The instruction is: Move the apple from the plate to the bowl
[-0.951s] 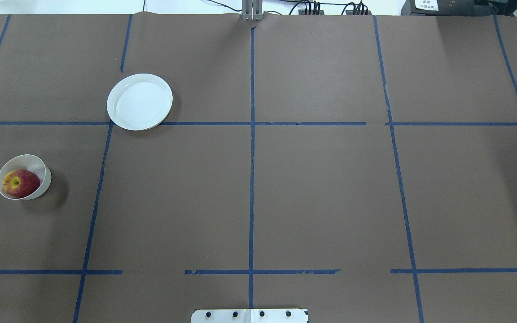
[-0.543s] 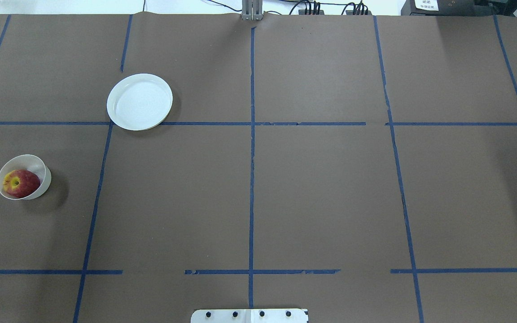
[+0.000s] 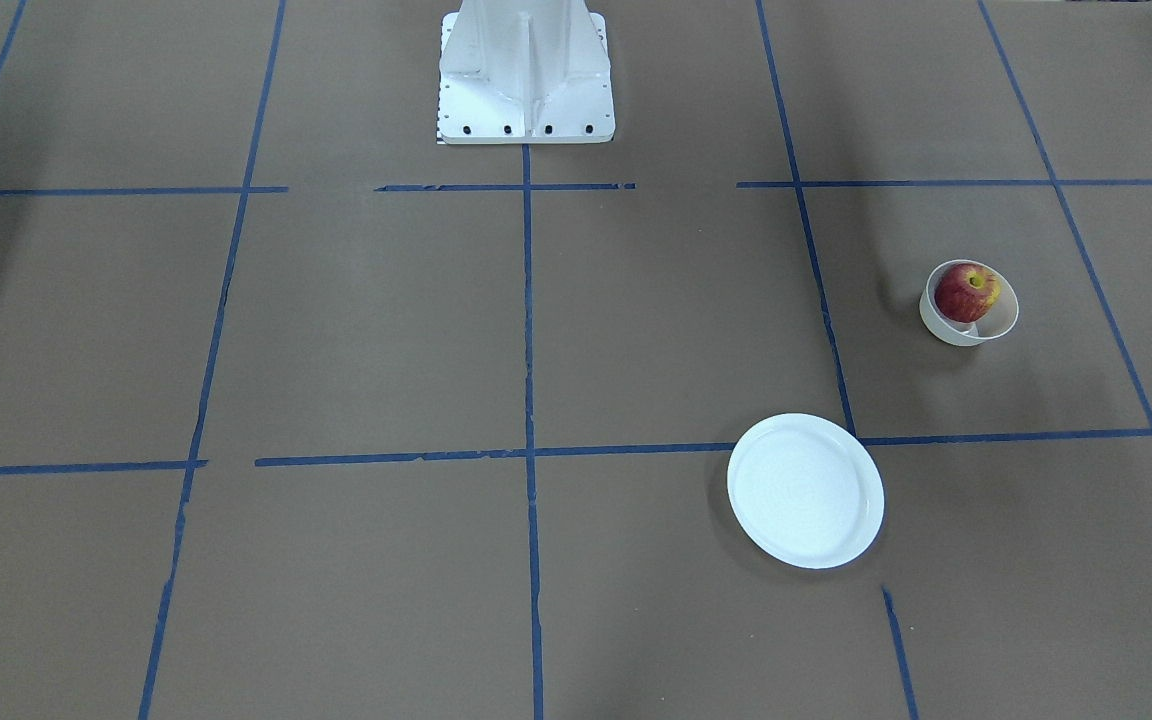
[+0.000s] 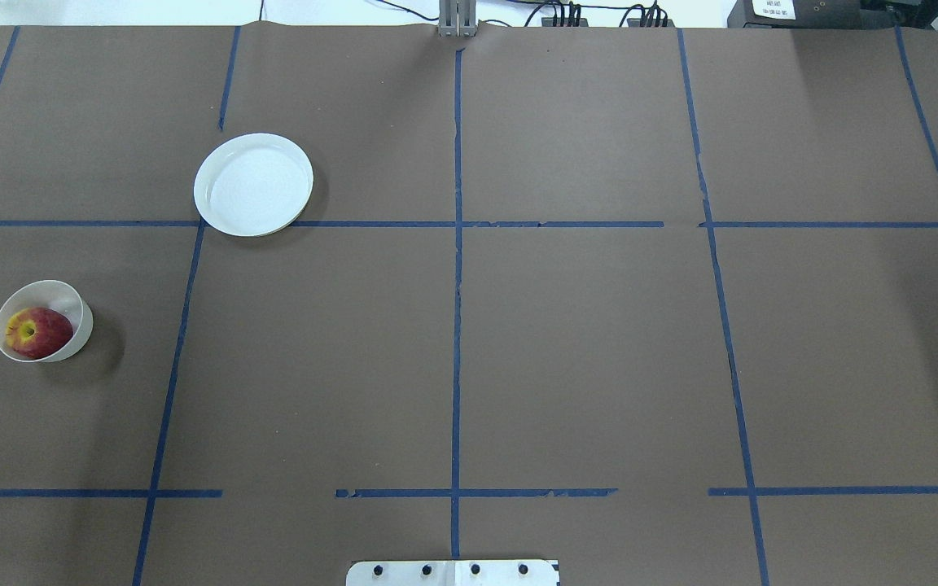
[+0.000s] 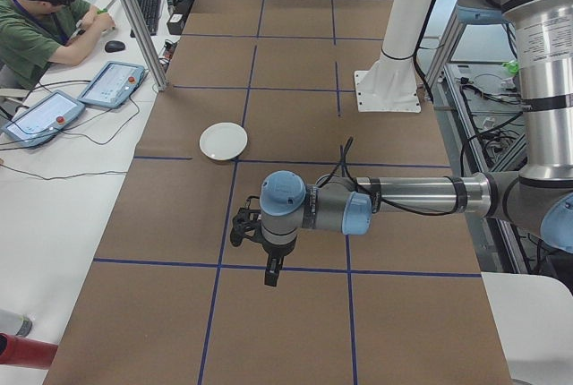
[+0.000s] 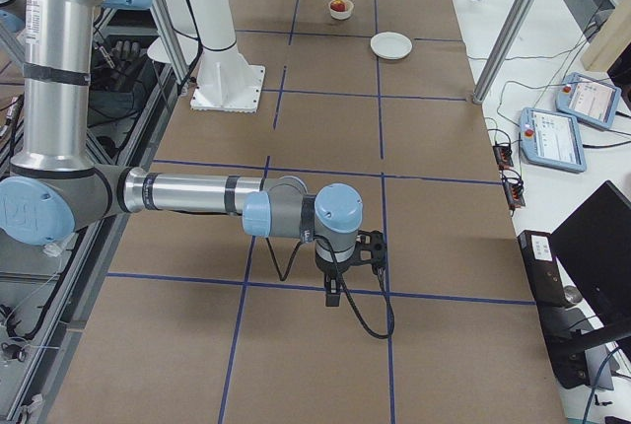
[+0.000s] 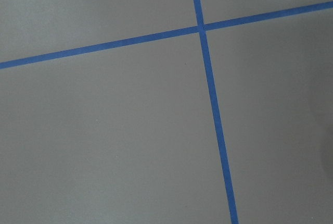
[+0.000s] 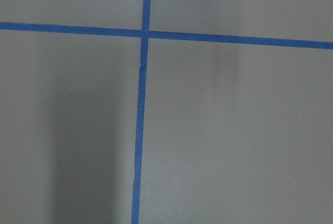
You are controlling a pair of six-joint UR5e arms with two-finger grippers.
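The red apple (image 4: 37,332) with its yellow stem patch lies inside the small off-white bowl (image 4: 85,325) at the table's left side. Both also show in the front view, the apple (image 3: 966,291) in the bowl (image 3: 946,328). The flat white plate (image 4: 253,185) stands bare farther back, and it shows in the front view (image 3: 804,490) too. My left gripper (image 5: 271,273) shows only in the exterior left view, hanging above the table. My right gripper (image 6: 333,296) shows only in the exterior right view. I cannot tell whether either is open or shut.
The white robot base (image 3: 526,70) stands at the table's near middle edge. Blue tape lines grid the brown table cover. An operator (image 5: 36,18) sits at a side desk with teach pendants (image 5: 112,83).
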